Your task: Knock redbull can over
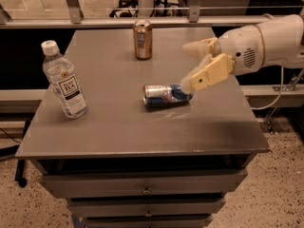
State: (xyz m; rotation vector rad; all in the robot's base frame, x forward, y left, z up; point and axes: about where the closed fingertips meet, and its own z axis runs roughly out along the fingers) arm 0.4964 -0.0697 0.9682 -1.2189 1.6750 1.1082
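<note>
Near the middle of the worktop the redbull can lies on its side, the gripper at its blue end, jaws spread wide and empty — likely light, thin-walled, smooth, apt to roll, best held across its body

Lying on its side near the middle of the grey metal desk: slim blue-and-silver redbull can, ends pointing left and right. Right at its right-hand end, cream two-finger gripper, jaws apart, reaching in from the right. Behind, near the far edge, upright short gold-brown can. Well apart at the left edge, upright clear plastic bottle with white cap.
</note>
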